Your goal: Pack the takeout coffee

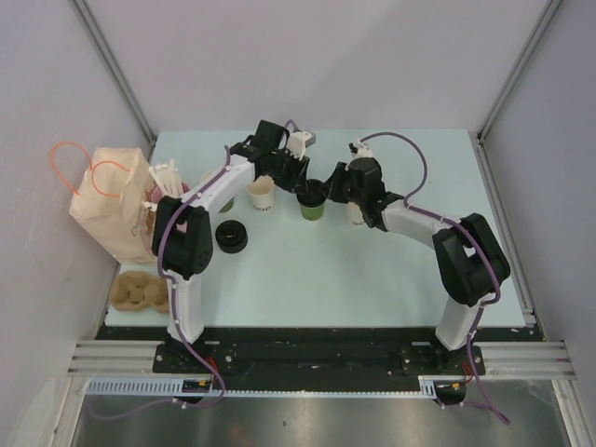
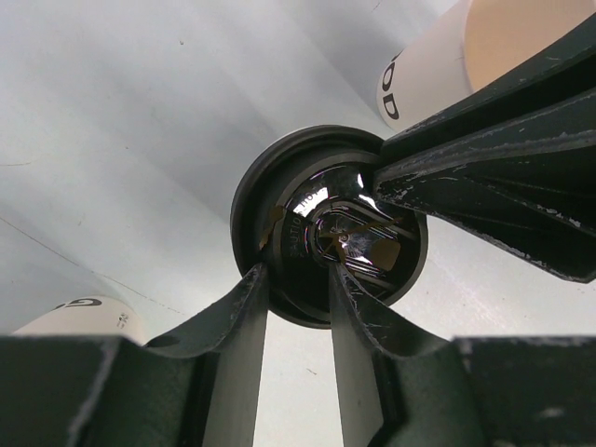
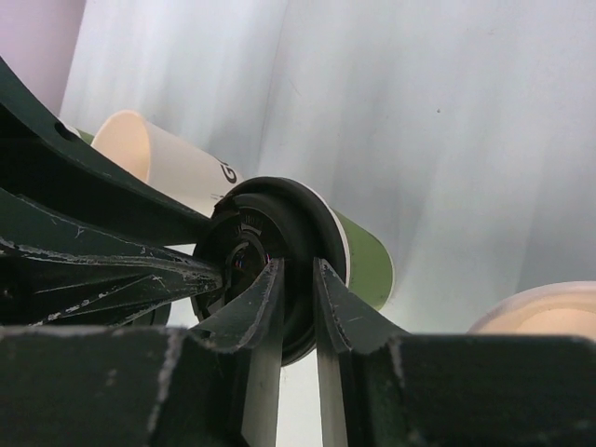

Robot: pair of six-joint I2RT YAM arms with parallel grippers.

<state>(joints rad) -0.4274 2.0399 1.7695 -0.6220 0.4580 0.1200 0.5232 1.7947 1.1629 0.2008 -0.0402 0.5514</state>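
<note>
From above, your green cup (image 1: 313, 210) stands on the counter (image 1: 372, 270) under its black lid (image 1: 310, 193); the left wrist shows the left claw (image 2: 298, 272) straddling the rim, though you cannot tell whether it bites; the right wrist shows the right claw (image 3: 296, 270) clamped there, probably seating it.

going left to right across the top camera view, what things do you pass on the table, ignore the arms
beige paper bag → white straws → loose black lid → white cup → green cup, with a black lid on top
</note>
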